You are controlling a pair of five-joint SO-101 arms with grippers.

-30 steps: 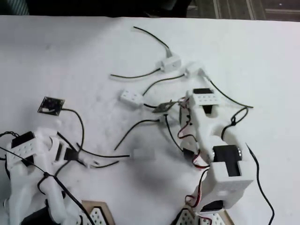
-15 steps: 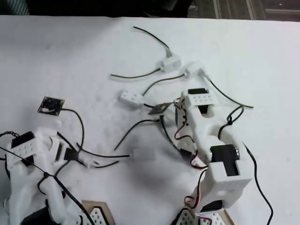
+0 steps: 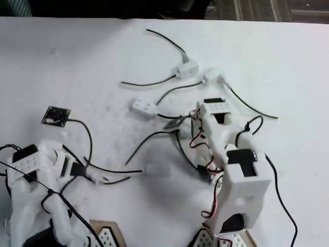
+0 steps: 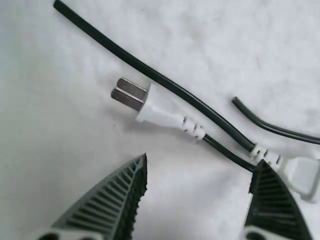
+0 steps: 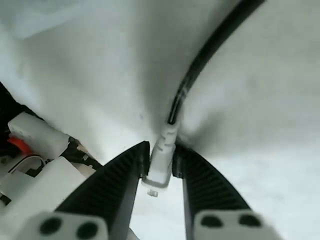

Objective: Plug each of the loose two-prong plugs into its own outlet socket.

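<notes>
My right gripper (image 5: 160, 167) is shut on a white plug (image 5: 161, 162), whose black cord (image 5: 200, 70) runs away over the table; from above this gripper (image 3: 176, 122) is at the table's middle, close to a white socket block (image 3: 144, 107). Two more white socket blocks (image 3: 186, 69) (image 3: 213, 78) lie farther back with their cords. My left gripper (image 4: 197, 195) is open just short of a loose white two-prong plug (image 4: 152, 107) lying flat on its black cord. From above that plug (image 3: 105, 179) lies beside the left gripper (image 3: 82, 171) near the front left.
A second white plug body (image 4: 300, 172) lies by one left finger. Another white piece (image 3: 157, 169) rests at the front middle. A small dark square module (image 3: 55, 116) with a cable sits at the left. Black cords cross the white table (image 3: 77, 62).
The right arm has swung slightly to the left and drawn in, carrying the held plug and its cord along. The left arm has kept still.
</notes>
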